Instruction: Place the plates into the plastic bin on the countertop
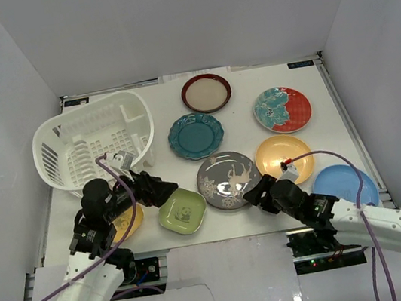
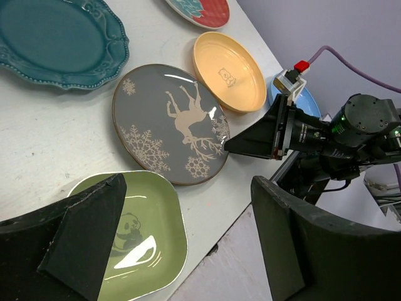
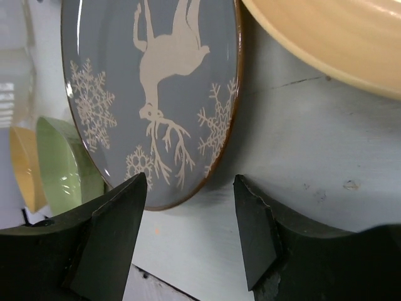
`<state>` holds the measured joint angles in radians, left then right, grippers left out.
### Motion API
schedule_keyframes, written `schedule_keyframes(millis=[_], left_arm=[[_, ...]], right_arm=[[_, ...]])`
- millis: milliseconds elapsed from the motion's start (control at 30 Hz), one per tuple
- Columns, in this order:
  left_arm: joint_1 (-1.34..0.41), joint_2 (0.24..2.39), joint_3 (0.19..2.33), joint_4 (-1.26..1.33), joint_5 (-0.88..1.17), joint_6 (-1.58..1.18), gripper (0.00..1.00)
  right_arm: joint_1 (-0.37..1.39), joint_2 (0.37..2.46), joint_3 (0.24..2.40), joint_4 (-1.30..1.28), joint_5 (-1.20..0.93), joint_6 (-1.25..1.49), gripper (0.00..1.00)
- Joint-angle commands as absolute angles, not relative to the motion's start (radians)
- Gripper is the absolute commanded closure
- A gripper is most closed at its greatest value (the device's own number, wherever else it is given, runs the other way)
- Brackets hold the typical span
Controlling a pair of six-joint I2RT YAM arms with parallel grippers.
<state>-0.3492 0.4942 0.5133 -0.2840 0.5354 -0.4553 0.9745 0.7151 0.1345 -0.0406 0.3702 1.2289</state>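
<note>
The white slotted plastic bin [image 1: 92,141] stands at the far left of the countertop [image 1: 312,87] and looks empty. Plates lie flat beside it: red-rimmed cream [image 1: 206,92], scalloped teal [image 1: 196,136], teal-and-red [image 1: 282,109], grey patterned [image 1: 228,180], orange-yellow [image 1: 283,159], light blue [image 1: 343,186], green square [image 1: 182,211], and yellow square [image 1: 128,223], half hidden under my left arm. My left gripper [image 1: 166,190] is open and empty over the green plate's [image 2: 144,232] left edge. My right gripper [image 1: 256,191] is open and empty at the grey plate's [image 3: 150,81] near right rim.
White walls enclose the countertop on three sides. Metal rails run along its edges [image 1: 348,119]. The near table edge [image 2: 232,207] lies just behind both grippers. A purple cable [image 1: 331,156] loops over the right arm above the light blue plate.
</note>
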Motion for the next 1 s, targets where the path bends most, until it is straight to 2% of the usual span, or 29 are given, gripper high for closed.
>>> schedule_keyframes(millis=[0, 200, 233, 300, 467, 500, 567, 667, 800, 967], left_arm=[[-0.360, 0.486, 0.548, -0.298, 0.508, -0.445, 0.09], [-0.364, 0.494, 0.549, -0.298, 0.514, -0.443, 0.09], [-0.364, 0.497, 0.549, -0.299, 0.514, -0.442, 0.09], [-0.362, 0.503, 0.549, -0.298, 0.514, -0.442, 0.09], [-0.364, 0.520, 0.549, -0.298, 0.514, -0.445, 0.08], [-0.362, 0.525, 0.548, -0.296, 0.514, -0.445, 0.08], [-0.362, 0.546, 0.548, -0.296, 0.523, -0.445, 0.07], [-0.362, 0.580, 0.549, -0.293, 0.532, -0.445, 0.07], [-0.364, 0.633, 0.563, -0.291, 0.563, -0.457, 0.07], [-0.370, 0.745, 0.615, -0.293, 0.635, -0.500, 0.07]], right_arm=[[0.989, 0.773, 0.072, 0.089, 0.471, 1.357, 0.36], [0.992, 0.899, 0.012, 0.259, 0.546, 1.459, 0.48], [0.991, 0.935, 0.015, 0.268, 0.551, 1.462, 0.53], [0.991, 0.969, 0.014, 0.311, 0.554, 1.476, 0.55], [0.992, 1.029, -0.061, 0.417, 0.560, 1.516, 0.74], [0.991, 1.019, -0.061, 0.407, 0.557, 1.497, 0.84], [1.003, 0.942, -0.017, 0.256, 0.551, 1.470, 0.91], [1.051, 0.760, 0.078, 0.016, 0.643, 1.428, 0.92], [1.055, 0.467, 0.142, -0.044, 0.672, 1.216, 0.92], [1.054, 0.405, 0.285, -0.048, 0.650, 1.059, 0.92]])
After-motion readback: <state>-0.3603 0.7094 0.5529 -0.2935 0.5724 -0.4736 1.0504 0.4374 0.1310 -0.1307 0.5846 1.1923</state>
